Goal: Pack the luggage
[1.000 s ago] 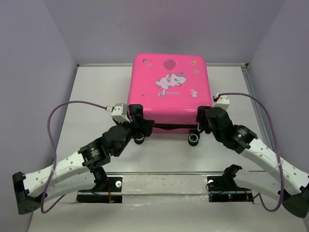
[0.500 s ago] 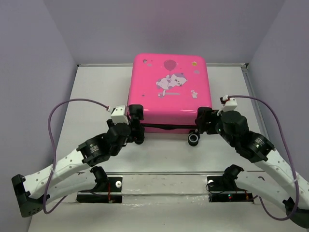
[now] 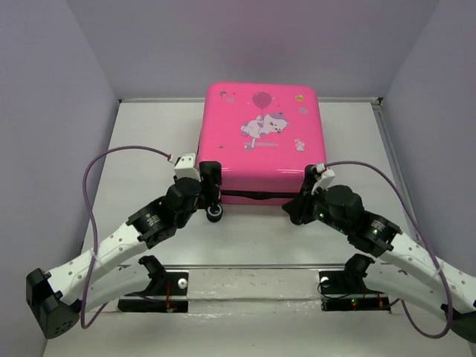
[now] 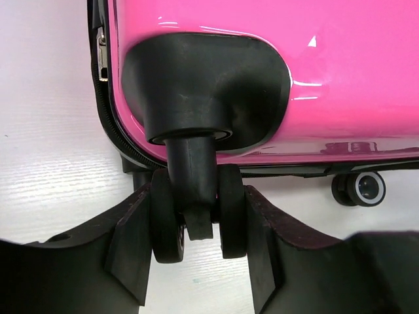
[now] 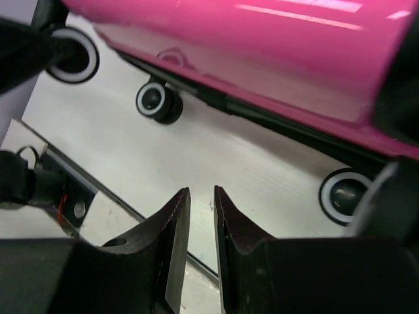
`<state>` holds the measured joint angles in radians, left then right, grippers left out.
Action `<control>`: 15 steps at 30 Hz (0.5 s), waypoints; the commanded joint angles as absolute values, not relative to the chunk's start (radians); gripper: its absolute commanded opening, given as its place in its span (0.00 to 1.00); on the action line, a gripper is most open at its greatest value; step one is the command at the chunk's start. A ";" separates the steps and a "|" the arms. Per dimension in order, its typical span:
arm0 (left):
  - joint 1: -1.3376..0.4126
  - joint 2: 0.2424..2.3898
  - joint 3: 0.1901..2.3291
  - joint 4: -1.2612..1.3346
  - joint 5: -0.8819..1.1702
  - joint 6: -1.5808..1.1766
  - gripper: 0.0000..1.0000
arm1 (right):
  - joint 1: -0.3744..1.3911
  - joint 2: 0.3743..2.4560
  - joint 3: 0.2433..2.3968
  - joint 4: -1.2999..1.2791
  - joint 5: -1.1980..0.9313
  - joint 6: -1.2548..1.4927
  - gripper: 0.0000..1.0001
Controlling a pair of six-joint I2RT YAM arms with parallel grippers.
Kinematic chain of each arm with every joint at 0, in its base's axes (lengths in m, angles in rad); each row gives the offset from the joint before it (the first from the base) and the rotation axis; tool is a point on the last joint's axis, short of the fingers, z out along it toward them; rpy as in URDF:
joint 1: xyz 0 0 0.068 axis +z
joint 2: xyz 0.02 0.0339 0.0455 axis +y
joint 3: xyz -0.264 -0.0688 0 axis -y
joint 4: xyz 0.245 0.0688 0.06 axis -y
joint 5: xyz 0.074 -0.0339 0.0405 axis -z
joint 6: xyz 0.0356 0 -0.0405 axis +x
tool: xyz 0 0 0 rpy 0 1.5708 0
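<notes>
The hot-pink luggage [image 3: 260, 137] lies closed and flat at the back middle of the table, cartoon print facing up. My left gripper [image 3: 213, 202] is at its near-left corner. In the left wrist view my left gripper [image 4: 196, 226] is shut on the black twin caster wheel [image 4: 167, 222], one finger pressing each side, with the pink shell [image 4: 340, 72] above. My right gripper [image 3: 296, 210] is at the near-right corner, covering the wheel there. In the right wrist view my right gripper [image 5: 201, 196] is empty, jaws almost together, below the pink shell [image 5: 262, 39] and beside a wheel [image 5: 159, 100].
A metal rail [image 3: 253, 286] with the arm bases runs along the near edge. Purple walls close in the left, back and right sides. Purple cables [image 3: 93, 193] loop from each wrist. Another caster [image 5: 344, 194] sits close to the right of my right fingers.
My right arm has swung down and left, so its gripper now covers the near-right wheel. My left arm has straightened a little while staying on the near-left wheel. The luggage has not moved.
</notes>
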<state>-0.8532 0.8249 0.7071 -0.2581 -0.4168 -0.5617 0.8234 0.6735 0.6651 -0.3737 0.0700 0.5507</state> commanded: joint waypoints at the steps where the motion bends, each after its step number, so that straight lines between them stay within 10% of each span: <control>1: -0.848 0.847 0.698 -0.120 -0.354 -0.543 0.47 | 0.954 0.715 0.663 -0.196 0.165 0.555 0.27; 7: -0.847 0.816 0.664 -0.034 -0.310 -0.574 0.06 | 0.982 0.719 0.499 -0.037 0.216 0.621 0.48; 15: -0.844 0.736 0.725 0.024 -0.305 -0.592 0.06 | 1.003 0.680 0.295 0.064 0.365 0.739 0.55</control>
